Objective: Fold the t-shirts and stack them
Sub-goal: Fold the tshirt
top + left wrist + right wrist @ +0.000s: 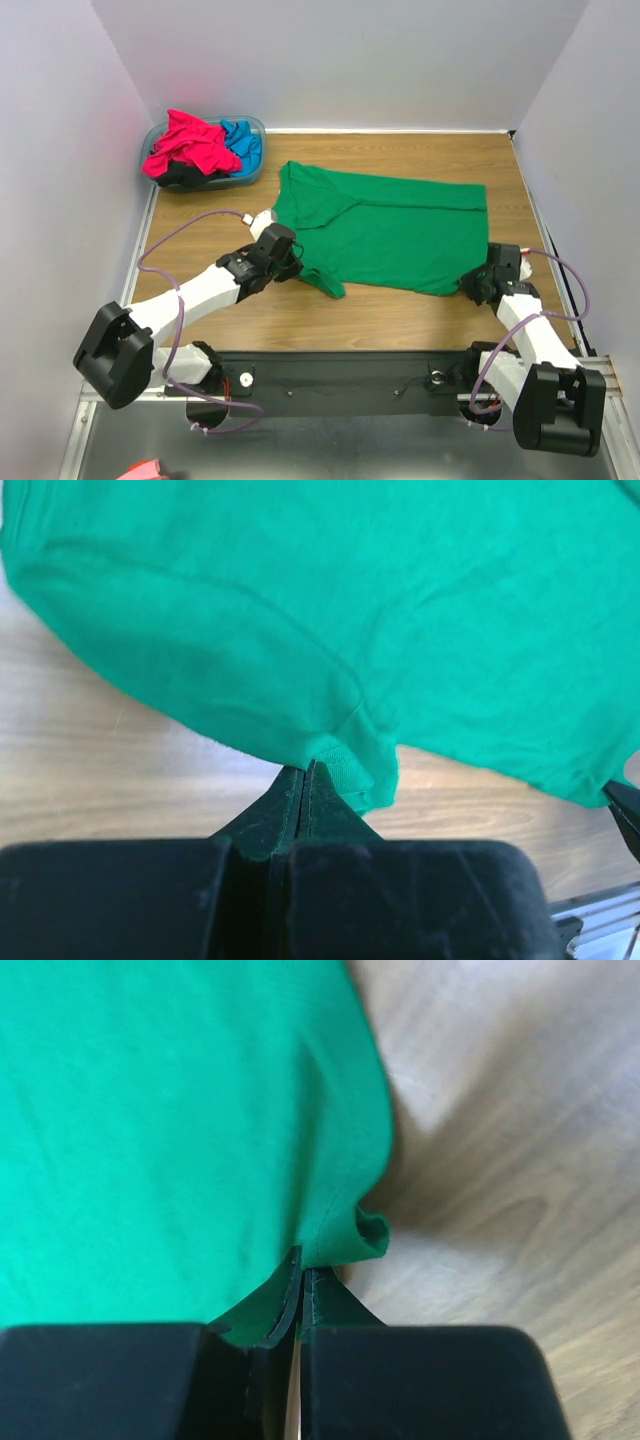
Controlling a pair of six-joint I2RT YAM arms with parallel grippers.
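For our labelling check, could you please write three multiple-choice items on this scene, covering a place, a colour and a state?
1. Where is the blue basin? A far left corner; B near right corner; C table centre.
2. What colour is the spread t-shirt? A yellow; B green; C white.
3. The left gripper is: A wide open; B out of view; C shut on the t-shirt.
Key: 1 A, it sits by the far left wall; 2 B, green in every view; 3 C, it pinches the cloth.

green t-shirt (385, 232) spread flat, others (200, 148) heaped
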